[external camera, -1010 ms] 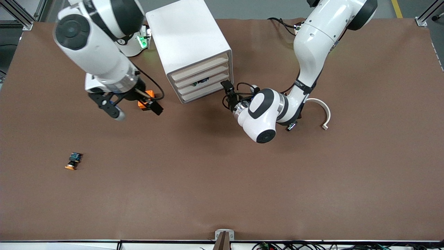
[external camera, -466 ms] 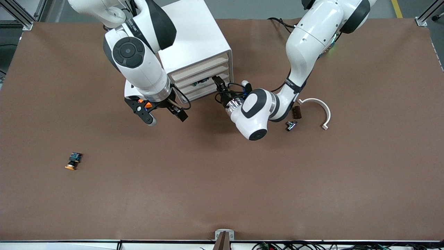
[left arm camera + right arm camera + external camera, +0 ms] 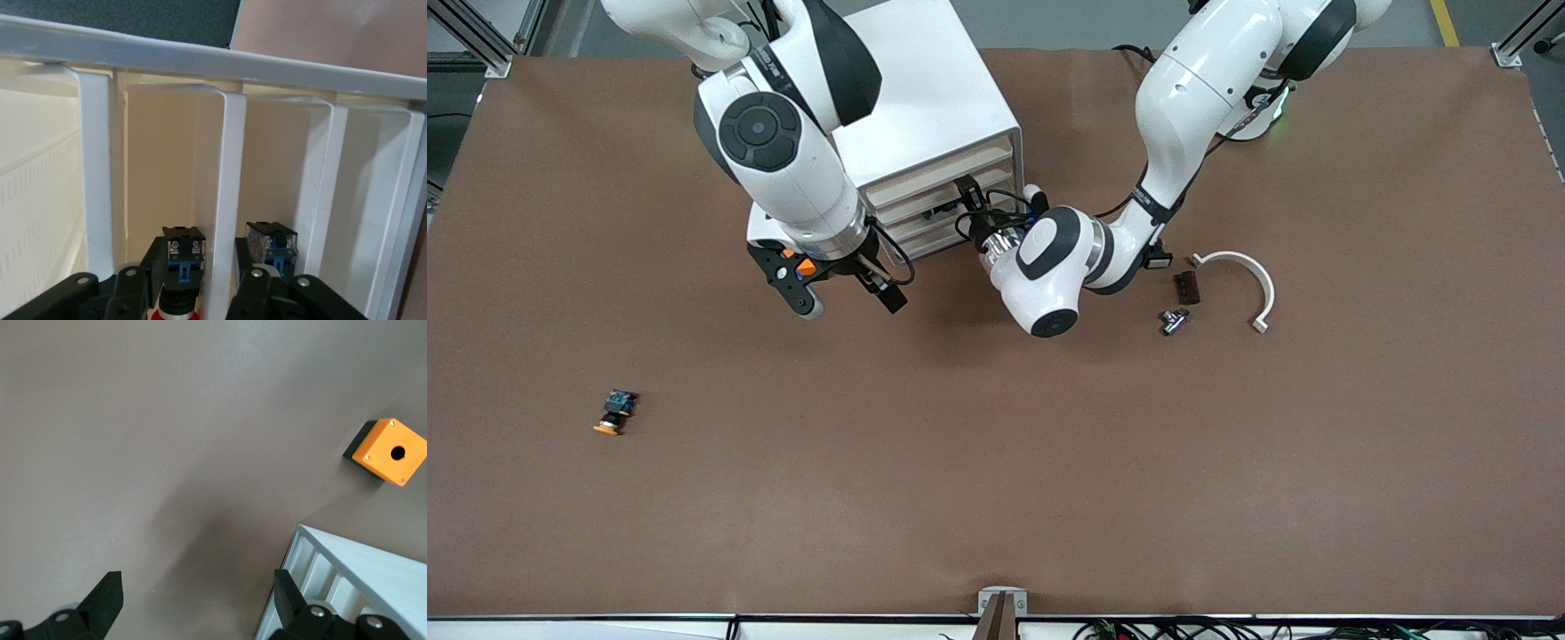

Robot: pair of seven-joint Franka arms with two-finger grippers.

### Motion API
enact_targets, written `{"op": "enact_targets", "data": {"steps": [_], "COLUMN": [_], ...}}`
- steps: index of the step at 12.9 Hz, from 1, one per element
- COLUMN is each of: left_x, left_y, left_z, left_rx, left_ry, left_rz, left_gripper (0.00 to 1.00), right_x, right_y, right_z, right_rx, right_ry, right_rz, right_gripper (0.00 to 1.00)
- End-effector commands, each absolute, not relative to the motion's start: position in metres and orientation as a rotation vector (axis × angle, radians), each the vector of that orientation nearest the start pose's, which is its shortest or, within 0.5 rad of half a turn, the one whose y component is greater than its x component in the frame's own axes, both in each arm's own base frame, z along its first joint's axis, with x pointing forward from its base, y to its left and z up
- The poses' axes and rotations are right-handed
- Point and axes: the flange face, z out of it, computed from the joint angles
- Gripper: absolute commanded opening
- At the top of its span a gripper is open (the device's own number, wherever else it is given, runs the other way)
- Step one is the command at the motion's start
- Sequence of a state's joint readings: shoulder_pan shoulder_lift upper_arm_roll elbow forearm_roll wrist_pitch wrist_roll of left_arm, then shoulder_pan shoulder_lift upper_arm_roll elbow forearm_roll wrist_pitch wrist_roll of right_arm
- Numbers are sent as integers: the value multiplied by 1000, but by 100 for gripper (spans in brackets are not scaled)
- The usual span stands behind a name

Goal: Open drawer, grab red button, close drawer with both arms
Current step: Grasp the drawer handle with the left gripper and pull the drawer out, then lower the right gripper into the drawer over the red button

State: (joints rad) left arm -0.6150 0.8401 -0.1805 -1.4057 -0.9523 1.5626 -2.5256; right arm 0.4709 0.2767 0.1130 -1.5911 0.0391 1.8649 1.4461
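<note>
The white cabinet (image 3: 911, 107) stands near the arms' bases, its four drawers facing the camera. The left gripper (image 3: 967, 197) is pushed into the front of one drawer (image 3: 220, 200), fingers partly closed, and the red-capped button (image 3: 180, 293) sits between them beside a white divider; whether they touch it I cannot tell. The right gripper (image 3: 845, 293) hangs wide open and empty over the table (image 3: 996, 462) by the cabinet's corner, with an orange cube (image 3: 389, 451) under it. Toward the left arm's end lie a white curved piece (image 3: 1264, 276), a brown block (image 3: 1185, 287) and a small metal part (image 3: 1172, 320). An orange-capped button (image 3: 614, 413) lies well apart, nearer the camera.
</note>
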Motion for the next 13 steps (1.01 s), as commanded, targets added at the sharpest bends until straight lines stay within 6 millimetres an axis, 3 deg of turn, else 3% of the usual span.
{"op": "enact_targets", "data": {"steps": [1,2,3,6,9,13], "left_x": [424,423,415,425,455,512], "left_y": [-533,-534,-541,-534,-511,-468], "left_z": [218,218,217,220,223,230], "left_rx": [-1037,-1043,-1056,-1049,-1023,-1032], "left_ry": [-1842,-1841,-1832,-1850,-1899,-1983], "left_rz": [1227,1220,1210,1218,1241,1349], "left_gripper": [46,46,39,0,0,0], "right_x": [532,530,529,519,505,491], "right_y": [360,365,367,384,396,409], "right_z": [479,478,476,465,462,457], "right_rx": [-2813,-2809,-2808,-2831,-2867,-2882], "right_ry": [1366,1376,1386,1401,1414,1443], "right_rz": [88,83,86,74,78,96], "right_gripper": [100,100,100,100,100,100]}}
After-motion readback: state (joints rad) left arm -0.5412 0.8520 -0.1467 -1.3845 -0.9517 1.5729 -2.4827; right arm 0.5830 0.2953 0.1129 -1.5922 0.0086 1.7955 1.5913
